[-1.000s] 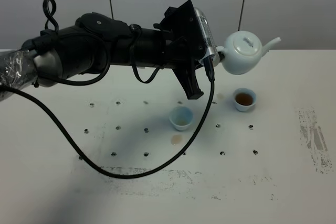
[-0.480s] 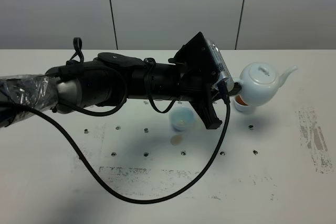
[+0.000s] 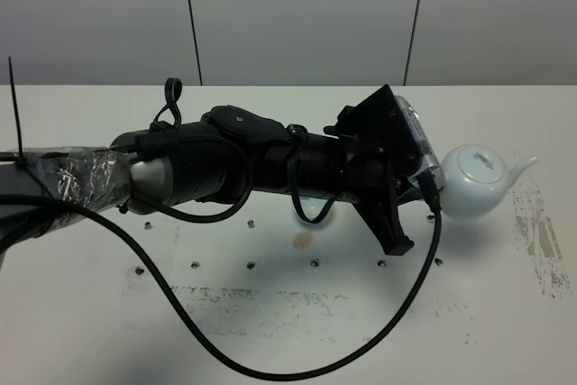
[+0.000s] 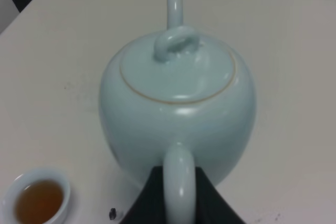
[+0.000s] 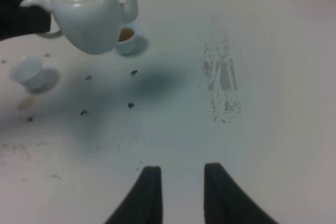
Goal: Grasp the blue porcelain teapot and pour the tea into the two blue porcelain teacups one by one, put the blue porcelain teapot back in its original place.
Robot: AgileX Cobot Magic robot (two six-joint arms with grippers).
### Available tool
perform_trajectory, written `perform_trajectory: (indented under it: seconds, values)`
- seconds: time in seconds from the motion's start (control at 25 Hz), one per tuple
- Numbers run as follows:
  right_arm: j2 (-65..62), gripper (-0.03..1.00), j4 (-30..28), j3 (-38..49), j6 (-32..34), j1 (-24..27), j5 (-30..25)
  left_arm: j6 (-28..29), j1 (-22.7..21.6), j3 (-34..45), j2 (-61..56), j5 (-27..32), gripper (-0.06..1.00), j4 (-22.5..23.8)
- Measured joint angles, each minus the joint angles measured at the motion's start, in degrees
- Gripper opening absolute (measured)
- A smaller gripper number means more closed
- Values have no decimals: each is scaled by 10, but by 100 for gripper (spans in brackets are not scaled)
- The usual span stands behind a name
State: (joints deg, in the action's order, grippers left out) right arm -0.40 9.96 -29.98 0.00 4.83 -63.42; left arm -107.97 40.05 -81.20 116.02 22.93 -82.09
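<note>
The pale blue porcelain teapot (image 3: pixel 480 185) hangs upright well above the table at the right, spout pointing right. My left gripper (image 4: pixel 178 184) is shut on its loop handle, and the arm reaches across from the left. One teacup (image 5: pixel 126 38), holding brown tea, stands beside the teapot (image 5: pixel 86 14) and shows again in the left wrist view (image 4: pixel 38 203). The second teacup (image 5: pixel 29 72) stands further left. In the exterior view my left arm hides both cups. My right gripper (image 5: pixel 182 174) hovers over bare table, its fingers a little apart with nothing between them.
A small brown tea stain (image 3: pixel 303 241) marks the white table (image 3: pixel 108 313) near the middle. A scuffed grey patch (image 3: pixel 541 236) lies at the right. The arm's black cable (image 3: pixel 270 362) loops low over the front of the table. Small holes dot the tabletop.
My left arm has carried the teapot to the right and lower, from above the filled teacup to a spot right of it. The arm now covers both cups in the exterior view.
</note>
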Motion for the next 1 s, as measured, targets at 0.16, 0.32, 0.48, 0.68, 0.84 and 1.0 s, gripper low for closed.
perform_trajectory:
  seconds: [0.16, 0.32, 0.48, 0.68, 0.84, 1.0]
  values:
    - [0, 22, 0, 0, 0, 0, 0, 139, 22, -37, -4, -16, 10, 135]
    - [0, 22, 0, 0, 0, 0, 0, 294, 42, -69, -9, -31, 10, 291]
    - [0, 22, 0, 0, 0, 0, 0, 419, 57, -73, -10, -73, 10, 415]
    - [0, 22, 0, 0, 0, 0, 0, 554, 65, -73, -10, -121, 10, 540]
    - [0, 22, 0, 0, 0, 0, 0, 623, 77, -48, -10, -179, 10, 599]
    - [0, 22, 0, 0, 0, 0, 0, 650, 81, -6, -10, -236, 10, 607]
